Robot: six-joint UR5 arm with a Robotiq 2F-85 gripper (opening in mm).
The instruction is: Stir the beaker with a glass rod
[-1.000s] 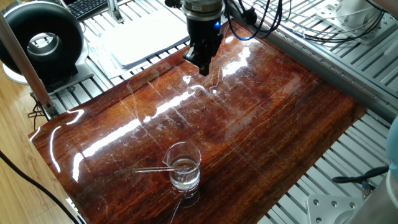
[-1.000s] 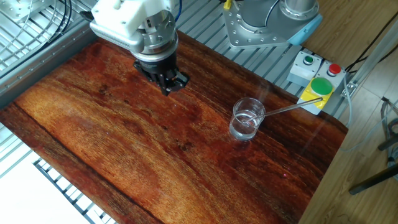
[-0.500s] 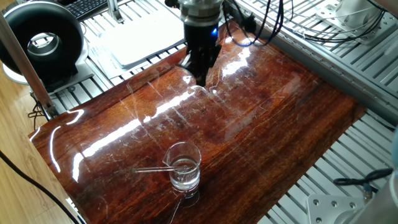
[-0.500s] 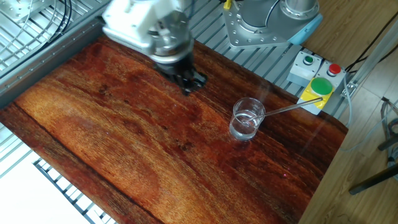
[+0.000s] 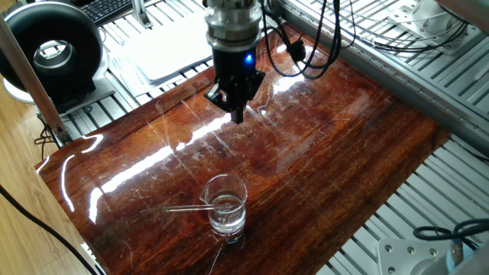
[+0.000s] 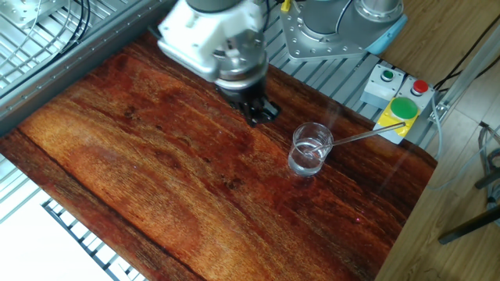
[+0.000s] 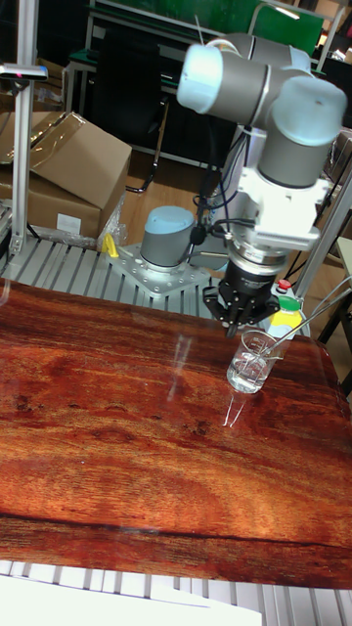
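Note:
The beaker (image 5: 225, 205) is a small clear glass holding clear liquid, and it stands near the front edge of the wooden table (image 5: 328, 145). The glass rod (image 5: 187, 207) leans in the beaker, its lower end in the liquid and its upper end sticking out over the rim. Both also show in the other fixed view, beaker (image 6: 311, 150) and glass rod (image 6: 367, 136), and in the tall view, beaker (image 7: 252, 362) and glass rod (image 7: 308, 318). My gripper (image 5: 236, 116) (image 6: 258, 118) (image 7: 241, 329) hangs well above the wood, short of the beaker and apart from it. Its fingers are closed and hold nothing.
A button box with a green and a red button (image 6: 397, 100) sits just behind the beaker at the table's edge. The arm's base (image 7: 168, 245) stands behind the table. A round black device (image 5: 50, 46) and a white tray (image 5: 172, 46) lie off the far corner.
My gripper has travelled across the table toward the beaker and still hangs short of it. The beaker and the rod have not moved.

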